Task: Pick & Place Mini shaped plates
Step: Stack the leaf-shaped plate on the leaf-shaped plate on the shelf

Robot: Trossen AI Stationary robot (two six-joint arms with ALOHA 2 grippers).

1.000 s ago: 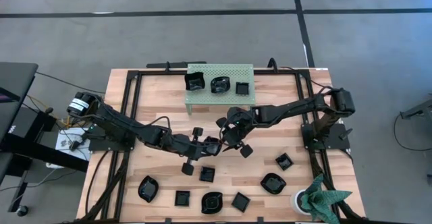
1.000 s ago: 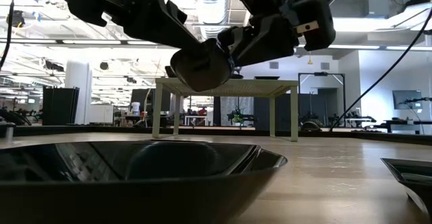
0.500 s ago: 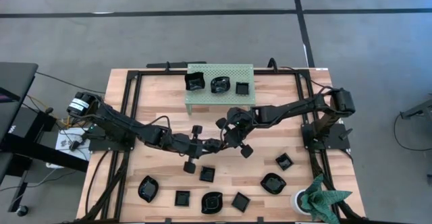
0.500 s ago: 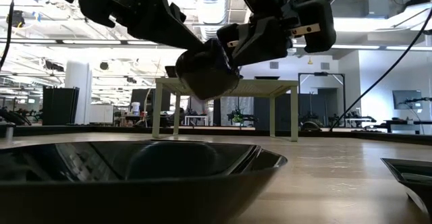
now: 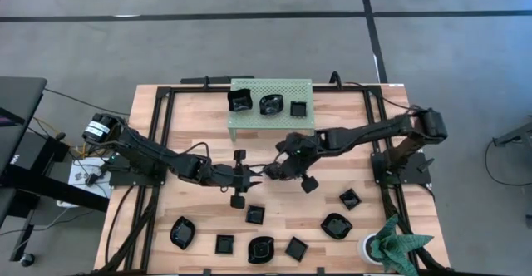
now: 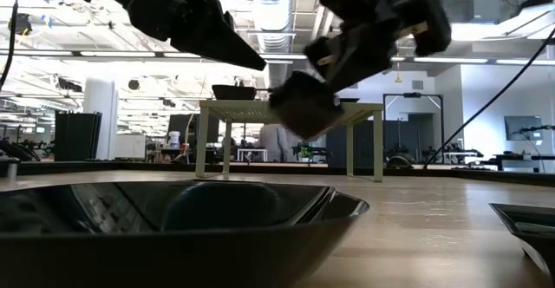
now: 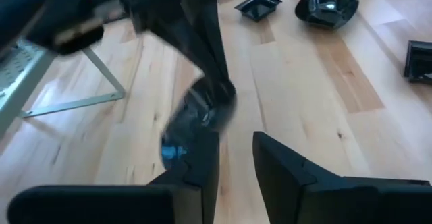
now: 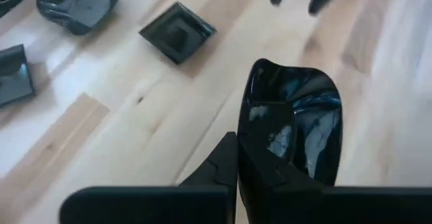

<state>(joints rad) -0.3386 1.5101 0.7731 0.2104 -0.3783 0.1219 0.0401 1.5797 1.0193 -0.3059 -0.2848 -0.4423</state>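
So the right claw [image 8: 237,158] is clamped on a black plate [image 8: 291,129] above mid-table, rack [image 5: 271,103] just beyond it; the left claw [image 7: 236,158] hangs beside, parted and empty.

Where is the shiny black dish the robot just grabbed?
The dish is up off the table in the right tool, near the table's middle, just in front of the green rack. The left tool is open beside it.
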